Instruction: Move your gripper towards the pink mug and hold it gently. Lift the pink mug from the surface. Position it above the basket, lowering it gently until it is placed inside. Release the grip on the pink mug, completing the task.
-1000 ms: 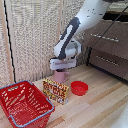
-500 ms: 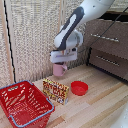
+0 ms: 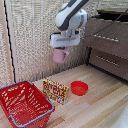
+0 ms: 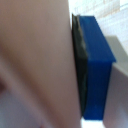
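The pink mug [image 3: 60, 55] hangs in the air, held by my gripper [image 3: 62, 48], well above the light wooden surface [image 3: 95, 107]. The gripper's white block sits just above the mug and its fingers are shut on the mug. The red mesh basket [image 3: 23, 103] with the blue-grey rim stands on the surface, lower and toward the exterior view's left of the mug. In the wrist view the mug's pink wall [image 4: 35, 65] fills most of the picture, pressed against a blue finger pad [image 4: 95, 65].
A patterned box [image 3: 55, 90] stands on the surface between the basket and a low red bowl [image 3: 79, 88]. A wooden drawer cabinet [image 3: 107, 50] stands at the exterior view's right. A woven panel wall [image 3: 30, 45] runs behind.
The arm has lifted the mug higher above the surface. The basket, box and bowl have not moved.
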Motion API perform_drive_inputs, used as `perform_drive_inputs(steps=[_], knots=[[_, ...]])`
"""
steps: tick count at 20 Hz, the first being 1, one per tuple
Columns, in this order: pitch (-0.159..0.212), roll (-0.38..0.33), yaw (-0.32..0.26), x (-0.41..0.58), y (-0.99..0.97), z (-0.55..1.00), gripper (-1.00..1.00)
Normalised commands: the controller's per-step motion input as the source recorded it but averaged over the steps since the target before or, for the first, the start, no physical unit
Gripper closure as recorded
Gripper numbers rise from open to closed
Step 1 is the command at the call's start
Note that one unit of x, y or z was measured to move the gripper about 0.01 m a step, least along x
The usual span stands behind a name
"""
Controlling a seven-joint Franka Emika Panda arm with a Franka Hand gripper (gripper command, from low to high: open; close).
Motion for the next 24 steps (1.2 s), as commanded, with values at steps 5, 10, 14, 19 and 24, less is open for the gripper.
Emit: perform_drive_inputs(steps=[5, 10, 14, 19, 24], knots=[[0.000, -0.050, 0.022, -0.045, 0.66, 0.83, 1.00], [-0.004, -0.049, 0.003, -0.125, 0.77, 0.60, 1.00], [-0.012, -0.025, 0.000, -0.255, 0.89, 0.32, 1.00], [0.000, 0.000, 0.000, -0.293, 0.92, 0.17, 1.00], [0.000, 0.000, 0.000, -0.293, 0.95, 0.03, 1.00]])
